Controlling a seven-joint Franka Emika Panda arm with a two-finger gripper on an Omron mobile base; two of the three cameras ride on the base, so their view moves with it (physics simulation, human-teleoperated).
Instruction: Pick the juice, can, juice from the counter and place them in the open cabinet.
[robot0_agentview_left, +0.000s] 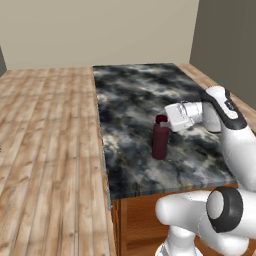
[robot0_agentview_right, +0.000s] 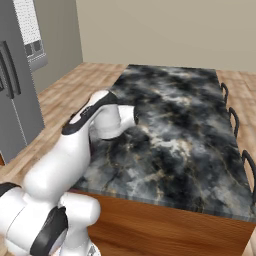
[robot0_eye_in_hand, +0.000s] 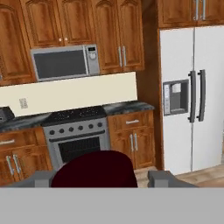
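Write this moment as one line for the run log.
claw: around top of dark maroon bottle, grip unclear | bottle: upright on counter | placing in cabinet: not yet done

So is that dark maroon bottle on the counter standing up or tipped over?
Upright. The dark maroon bottle stands on its base on the counter, cap at the top, beside the end effector.
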